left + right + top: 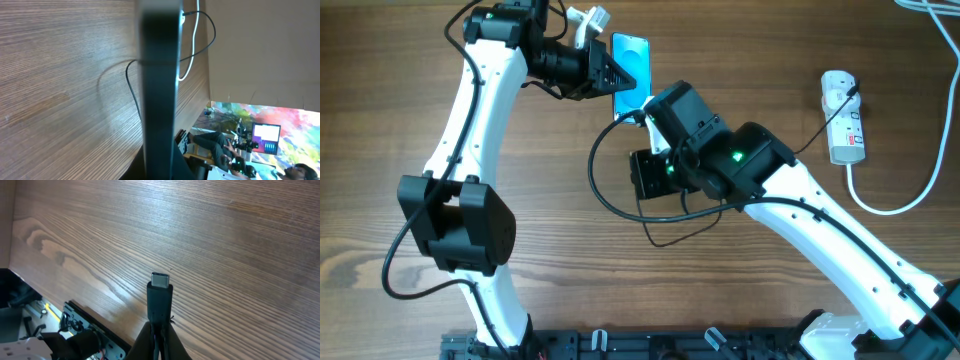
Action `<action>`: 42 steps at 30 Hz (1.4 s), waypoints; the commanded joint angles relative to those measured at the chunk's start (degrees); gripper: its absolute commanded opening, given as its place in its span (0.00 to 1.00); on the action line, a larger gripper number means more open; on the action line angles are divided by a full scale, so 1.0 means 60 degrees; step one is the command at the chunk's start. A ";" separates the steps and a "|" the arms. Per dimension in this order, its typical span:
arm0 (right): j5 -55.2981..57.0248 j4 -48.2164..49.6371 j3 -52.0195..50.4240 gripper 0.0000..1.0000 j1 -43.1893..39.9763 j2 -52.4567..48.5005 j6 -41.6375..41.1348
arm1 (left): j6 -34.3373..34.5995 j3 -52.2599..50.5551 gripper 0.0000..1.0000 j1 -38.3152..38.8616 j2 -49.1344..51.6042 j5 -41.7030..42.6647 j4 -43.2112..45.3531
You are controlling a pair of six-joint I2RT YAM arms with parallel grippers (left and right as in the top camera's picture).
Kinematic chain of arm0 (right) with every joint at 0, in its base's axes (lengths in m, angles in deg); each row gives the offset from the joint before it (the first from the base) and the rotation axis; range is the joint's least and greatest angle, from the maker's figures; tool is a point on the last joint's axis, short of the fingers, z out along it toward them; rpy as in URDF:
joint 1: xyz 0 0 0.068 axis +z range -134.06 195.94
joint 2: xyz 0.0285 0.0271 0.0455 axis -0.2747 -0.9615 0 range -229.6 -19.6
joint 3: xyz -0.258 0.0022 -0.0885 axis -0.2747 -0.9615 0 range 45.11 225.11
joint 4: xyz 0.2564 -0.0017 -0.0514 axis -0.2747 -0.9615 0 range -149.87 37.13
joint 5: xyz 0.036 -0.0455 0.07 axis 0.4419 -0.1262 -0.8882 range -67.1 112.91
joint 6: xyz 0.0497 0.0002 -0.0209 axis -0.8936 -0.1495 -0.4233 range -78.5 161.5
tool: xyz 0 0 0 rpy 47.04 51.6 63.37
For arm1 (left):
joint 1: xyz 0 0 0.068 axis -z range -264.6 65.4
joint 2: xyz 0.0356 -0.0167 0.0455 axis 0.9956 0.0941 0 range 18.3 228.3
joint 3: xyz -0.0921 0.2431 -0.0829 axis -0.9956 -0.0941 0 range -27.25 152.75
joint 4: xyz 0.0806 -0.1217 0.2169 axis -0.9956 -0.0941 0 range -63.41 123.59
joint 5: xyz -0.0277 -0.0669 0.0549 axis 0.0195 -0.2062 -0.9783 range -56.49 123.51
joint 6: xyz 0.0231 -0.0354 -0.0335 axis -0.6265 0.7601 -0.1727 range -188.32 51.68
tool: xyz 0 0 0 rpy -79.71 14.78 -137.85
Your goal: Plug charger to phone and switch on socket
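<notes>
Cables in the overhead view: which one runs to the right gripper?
The thin black cable, looping on the table; its plug tip is clamped in the right gripper. The thicker white cable leaves the power strip, away from both arms.

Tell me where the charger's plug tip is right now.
In the right wrist view the plug tip sticks up from the right arm's shut fingers, over the table. Overhead, that puts it mid-table, just below the phone.
</notes>
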 commanded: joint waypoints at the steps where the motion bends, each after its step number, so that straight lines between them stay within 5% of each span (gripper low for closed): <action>1: 0.0412 0.0051 0.0047 0.04 0.0011 0.0237 -0.0189 | -0.0321 0.0113 0.04 0.0044 -0.0157 0.0794 -0.0066; 21: 0.0102 0.0550 0.0047 0.04 -0.0408 0.0237 -0.0849 | -0.1581 0.0113 0.04 0.0044 -0.0157 0.2404 -0.0637; 42: 0.0310 0.0809 0.0047 0.04 -0.0408 0.0222 -0.0820 | -0.1577 0.0113 0.04 0.0044 -0.0157 0.1810 -0.0652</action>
